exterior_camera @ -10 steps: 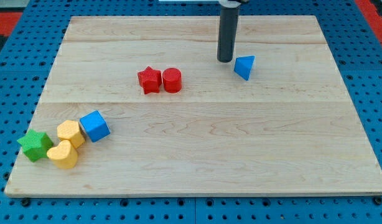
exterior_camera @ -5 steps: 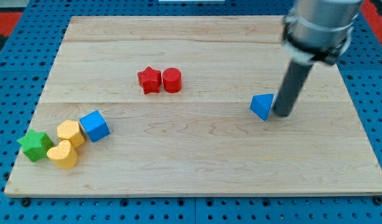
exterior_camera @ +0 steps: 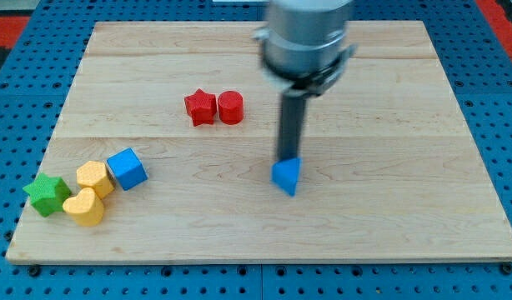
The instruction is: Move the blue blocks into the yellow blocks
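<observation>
Wood board [exterior_camera: 389, 208]: my tip [exterior_camera: 285, 160] touching blue triangular block [exterior_camera: 287, 176], top side.

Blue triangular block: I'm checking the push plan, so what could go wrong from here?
1. My tip sits at the top edge of the blue triangular block, not on its right; pushing may send it toward the view's bottom, not left.
2. The blue cube already touches the yellow blocks; a hard arrival could scatter them.
</observation>
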